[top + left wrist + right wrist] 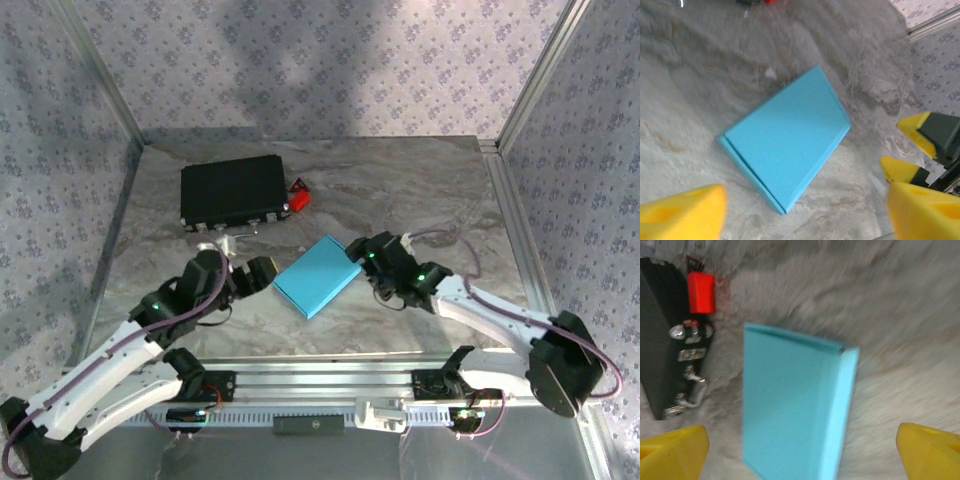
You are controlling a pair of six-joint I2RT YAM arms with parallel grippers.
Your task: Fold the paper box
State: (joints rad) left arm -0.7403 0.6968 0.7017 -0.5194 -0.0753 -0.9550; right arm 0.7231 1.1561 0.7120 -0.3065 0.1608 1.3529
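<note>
Paper box (317, 276) lies flat on the table (430, 190), about mid-table and between the two arms, blue side up. It reads as a closed, shallow box, not an open sheet. In the left wrist view the box (787, 150) shows a lid lip along its near long edge, sitting flush as far as I can tell.

Left tool (255, 272) is just beside the box's left corner, fingers spread wide, pinching nothing. Right tool (362, 250) is near the box's right corner, also spread and empty. Neither appears to touch the card. From the right wrist, the box (790, 405) sits between the spread yellow fingers with gaps on both sides.

Black box (232, 193) w/ a red piece (299, 198) beside it sits at the back, left of centre, close behind the work.

Step, my read: folding looks done or v. nearly, and this is the let-go stage. Next move prob. calls for both arms to lift back and clear w/o nudging the light card. If the far seam seen from the right wrist is gaping (blurred, can't be sure), it calls for a gentle press on top first.
</note>
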